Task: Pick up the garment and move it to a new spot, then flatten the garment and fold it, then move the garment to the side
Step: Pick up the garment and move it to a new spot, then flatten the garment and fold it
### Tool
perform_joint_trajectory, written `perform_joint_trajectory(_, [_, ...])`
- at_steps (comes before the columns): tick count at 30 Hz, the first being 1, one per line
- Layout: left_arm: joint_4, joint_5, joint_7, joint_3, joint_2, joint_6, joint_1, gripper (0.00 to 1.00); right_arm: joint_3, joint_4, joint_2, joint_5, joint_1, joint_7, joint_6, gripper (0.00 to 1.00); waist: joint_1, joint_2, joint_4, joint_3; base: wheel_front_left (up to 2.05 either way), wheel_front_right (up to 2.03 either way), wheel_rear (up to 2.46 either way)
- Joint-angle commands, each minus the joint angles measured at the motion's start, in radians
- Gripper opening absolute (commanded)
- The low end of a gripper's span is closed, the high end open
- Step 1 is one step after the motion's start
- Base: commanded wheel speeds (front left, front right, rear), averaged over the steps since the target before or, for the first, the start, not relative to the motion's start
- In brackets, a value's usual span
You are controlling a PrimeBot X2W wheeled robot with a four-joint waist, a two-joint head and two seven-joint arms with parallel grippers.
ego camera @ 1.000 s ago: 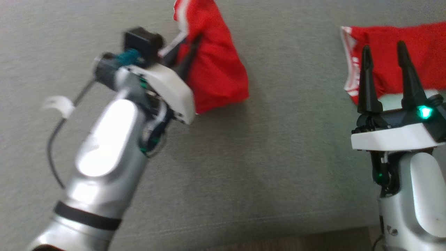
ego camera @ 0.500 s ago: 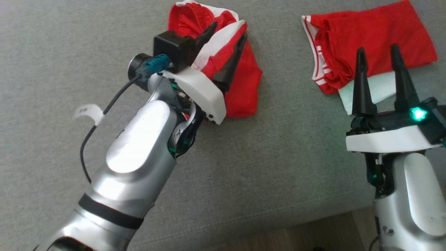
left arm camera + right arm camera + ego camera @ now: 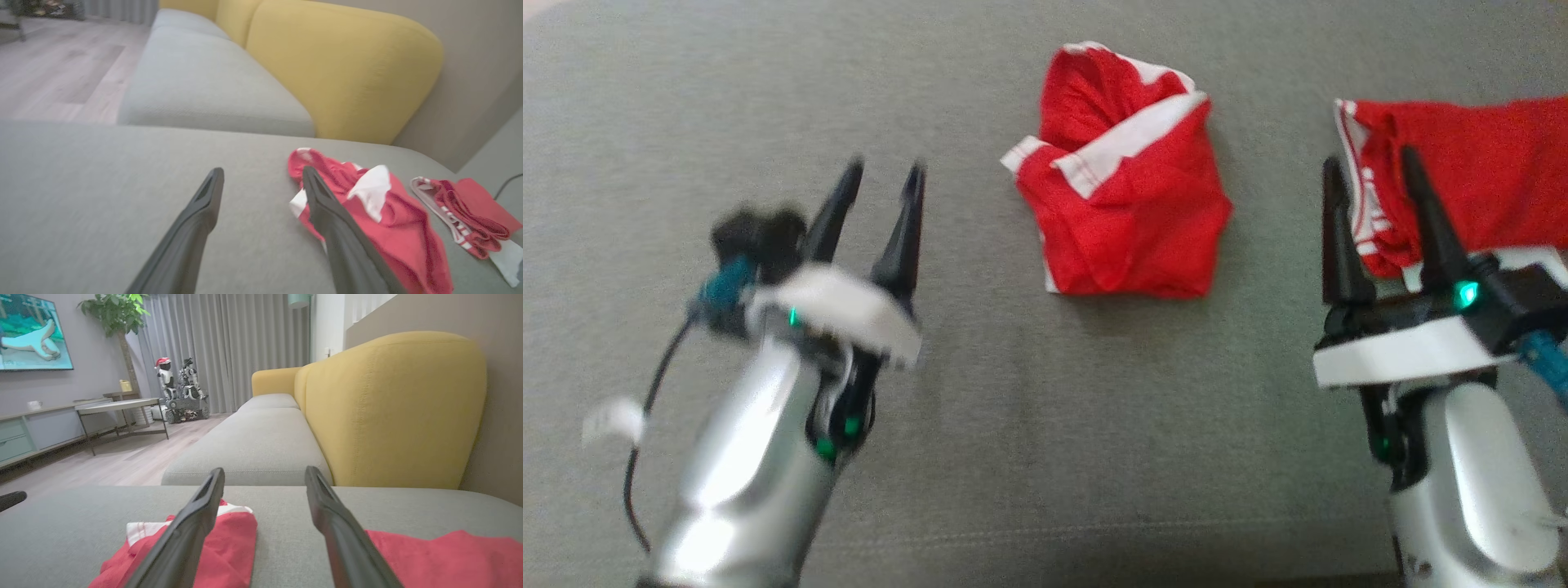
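Note:
The garment (image 3: pixel 1123 204) is a red piece with white bands, lying crumpled on the grey sofa seat (image 3: pixel 1029 425) with nothing touching it. My left gripper (image 3: pixel 882 175) stands open to its left, well apart from it. In the left wrist view the garment (image 3: pixel 388 220) lies to the right of the open left gripper (image 3: pixel 263 175), partly behind the right finger (image 3: pixel 339 237). My right gripper (image 3: pixel 1368 167) is open, empty and to the right of the garment. The right wrist view has the right gripper (image 3: pixel 264 473) above the seat and the garment (image 3: pixel 229 543) at lower left.
A second red garment (image 3: pixel 1462 180) with a white piece under it lies at the right, partly behind my right fingers. The yellow sofa backrest (image 3: pixel 388 412) rises at the far side. Wooden floor (image 3: pixel 49 69) and a low table (image 3: pixel 118 406) lie beyond the seat.
My left gripper has opened, let go of the garment and drawn back to the left. The garment now lies on the seat. The head camera has shifted.

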Motion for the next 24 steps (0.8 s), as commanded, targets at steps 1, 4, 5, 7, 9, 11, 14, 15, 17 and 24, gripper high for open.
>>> perform_joint_trajectory(1, [-0.049, -0.017, -0.027, 0.054, 0.031, 0.002, 0.04, 1.0, 0.028, -0.02, 0.0, -0.011, 0.018, 0.011, -0.001, 1.0, 0.0, -0.0001, 0.056, -0.048, 0.0, 0.0, 0.0])
perform_joint_trajectory(4, [-0.086, -0.038, -0.046, 0.096, 0.021, 0.018, 0.156, 1.0, 0.03, -0.004, 0.0, -0.015, 0.04, 0.022, -0.001, 1.0, 0.0, -0.0001, 0.083, -0.066, 0.0, 0.0, 0.0])
perform_joint_trajectory(5, [-0.102, -0.045, -0.049, 0.107, 0.011, 0.017, 0.189, 1.0, 0.028, 0.001, 0.0, -0.018, 0.046, 0.027, -0.001, 1.0, 0.0, -0.0001, 0.092, -0.067, 0.0, 0.0, 0.0])
perform_joint_trajectory(7, [-0.117, -0.047, -0.05, 0.115, 0.001, 0.014, 0.216, 1.0, 0.026, 0.005, 0.0, -0.022, 0.049, 0.032, -0.001, 1.0, 0.0, -0.0001, 0.103, -0.067, 0.0, 0.0, 0.0])
perform_joint_trajectory(9, [-0.145, -0.036, -0.052, 0.134, -0.016, 0.012, 0.247, 1.0, 0.033, 0.011, 0.0, -0.032, 0.051, 0.043, -0.001, 1.0, 0.0, -0.0001, 0.12, -0.069, 0.0, 0.0, 0.0])
perform_joint_trajectory(11, [-0.167, -0.016, -0.052, 0.146, -0.034, 0.005, 0.262, 1.0, 0.047, 0.014, 0.0, -0.047, 0.043, 0.059, -0.001, 1.0, 0.0, -0.0001, 0.134, -0.069, 0.0, 0.0, 0.0])
perform_joint_trajectory(14, [-0.182, 0.018, -0.052, 0.15, -0.053, -0.008, 0.263, 1.0, 0.076, 0.028, 0.0, -0.064, 0.019, 0.102, -0.001, 1.0, 0.0, -0.0001, 0.152, -0.066, 0.0, 0.0, 0.0])
perform_joint_trajectory(15, [-0.184, 0.026, -0.052, 0.153, -0.059, -0.011, 0.261, 1.0, 0.089, 0.037, 0.0, -0.074, 0.007, 0.122, -0.001, 1.0, 0.0, -0.0001, 0.157, -0.063, 0.0, 0.0, 0.0])
perform_joint_trajectory(17, [-0.185, 0.036, -0.052, 0.159, -0.07, -0.019, 0.256, 1.0, 0.11, 0.06, 0.0, -0.085, -0.021, 0.161, -0.001, 1.0, 0.0, -0.0001, 0.168, -0.054, 0.0, 0.0, 0.0])
perform_joint_trajectory(24, [-0.168, 0.051, -0.053, 0.175, -0.098, -0.047, 0.252, 1.0, 0.134, 0.187, 0.0, -0.132, -0.138, 0.243, -0.001, 1.0, 0.0, -0.0001, 0.207, -0.016, 0.0, 0.0, 0.0])
